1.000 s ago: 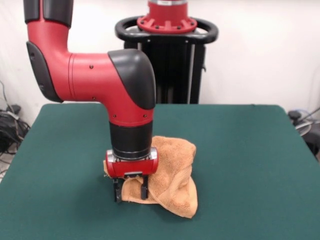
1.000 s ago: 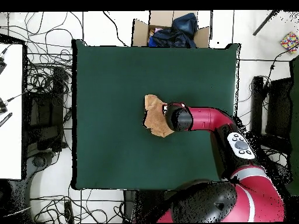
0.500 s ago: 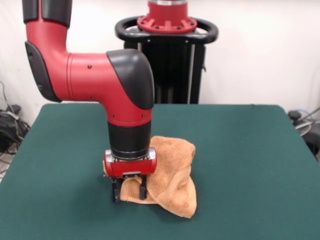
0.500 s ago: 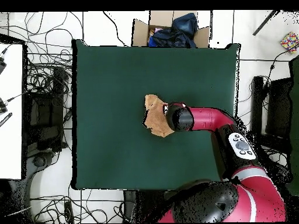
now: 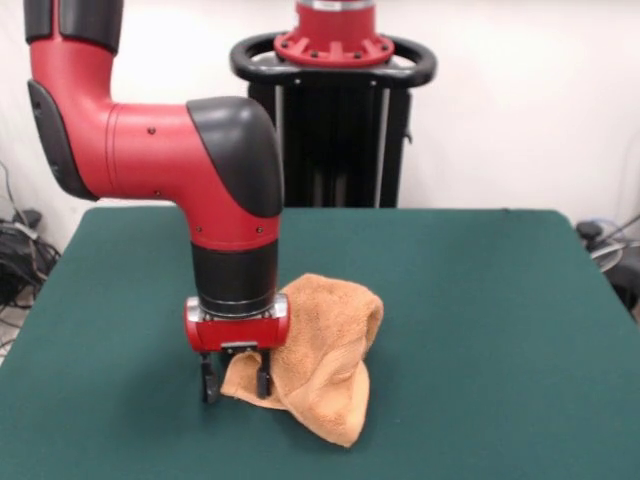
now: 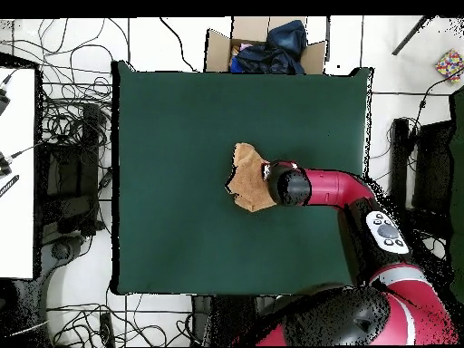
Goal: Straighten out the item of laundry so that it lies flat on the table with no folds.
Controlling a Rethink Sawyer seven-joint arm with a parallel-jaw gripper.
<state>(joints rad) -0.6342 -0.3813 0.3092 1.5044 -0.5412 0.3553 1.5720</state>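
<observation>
Wide open green desk is seen on every side of the bunched towel, the only obstacle lying on it. The towel's near-left corner is blocked by the arm, whose gripper stands down at the cloth's edge. The cardboard box stands beyond the desk's edge.

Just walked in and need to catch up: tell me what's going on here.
A red and black robot arm has its gripper down on one edge of an orange-tan towel near the middle of the green table. The fingers straddle a bit of the cloth. The towel is bunched and folded over itself, not yet lying flat.
</observation>
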